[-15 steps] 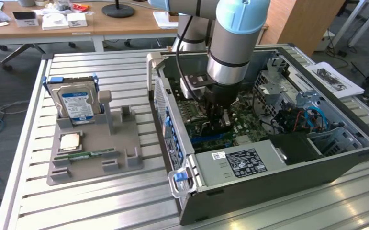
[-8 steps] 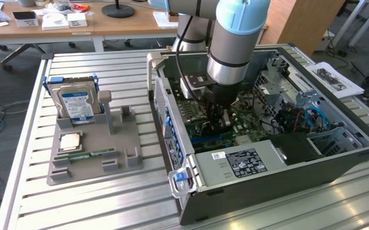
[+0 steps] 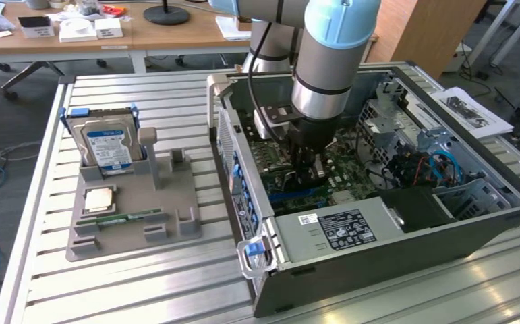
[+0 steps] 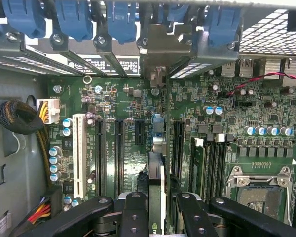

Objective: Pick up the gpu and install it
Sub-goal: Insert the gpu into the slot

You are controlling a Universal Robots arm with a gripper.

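The gpu (image 4: 156, 190) stands on edge between my fingers (image 4: 134, 217), a thin card running away from the camera over the green motherboard (image 4: 123, 106). Its silvery end bracket (image 4: 160, 52) reaches up to the case's rear slot openings, among the blue clips (image 4: 121, 19). The card's lower edge lies along a slot between the black expansion slots (image 4: 119, 153); whether it is seated I cannot tell. My gripper (image 4: 158, 219) is opening around the card's edge. In the exterior view the gripper (image 3: 309, 165) reaches straight down into the open computer case (image 3: 377, 263).
A white slot (image 4: 79, 153) and a CPU socket (image 4: 259, 190) flank the card. Outside the case, a grey fixture (image 3: 174, 229) on the slatted table holds a hard drive (image 3: 106, 145), a chip (image 3: 98, 200) and a green memory stick (image 3: 129, 218). The power supply (image 3: 350, 229) fills the case's near end.
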